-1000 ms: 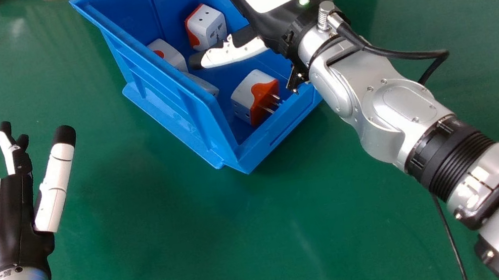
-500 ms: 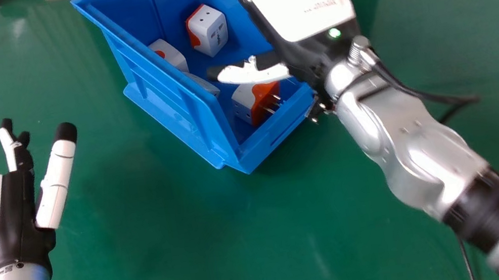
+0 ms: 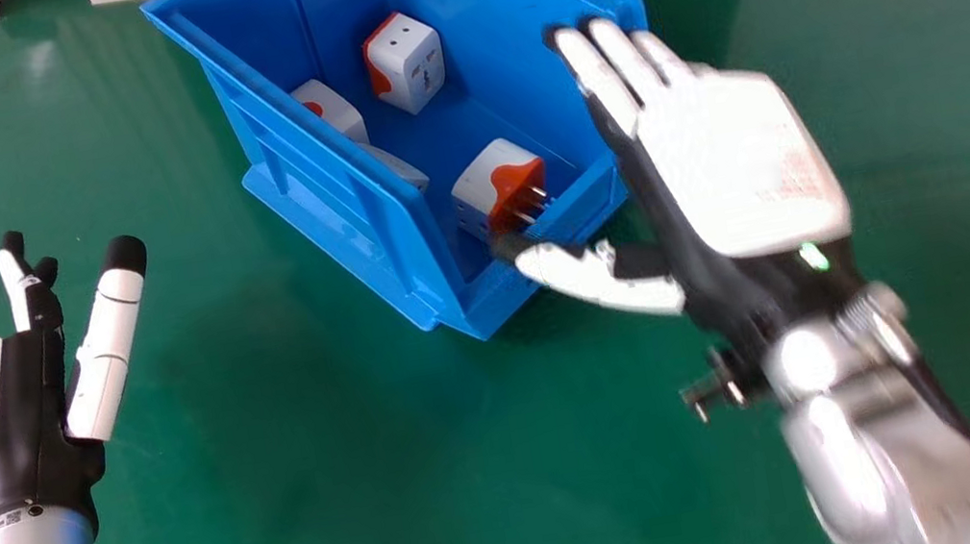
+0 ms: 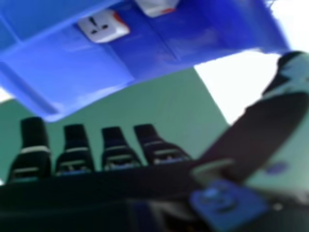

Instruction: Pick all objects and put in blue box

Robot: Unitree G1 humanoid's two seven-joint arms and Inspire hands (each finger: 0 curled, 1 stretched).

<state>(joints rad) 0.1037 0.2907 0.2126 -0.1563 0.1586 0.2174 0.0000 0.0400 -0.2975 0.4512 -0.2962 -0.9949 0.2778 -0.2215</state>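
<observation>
Both hands are wide and empty: the left hand [image 3: 22, 423] well apart from the open blue plastic box [image 3: 338, 203], the right hand [image 3: 736, 164] nearer, by its right near corner. Four blocky white plug adapters [image 3: 477, 188], some orange-faced, lie inside, leftward of that hand; clearing the rim likely means drawing right.

Bright light — glare on the right forearm [image 3: 850, 457], the table [image 3: 366, 505] softly shadowed.
</observation>
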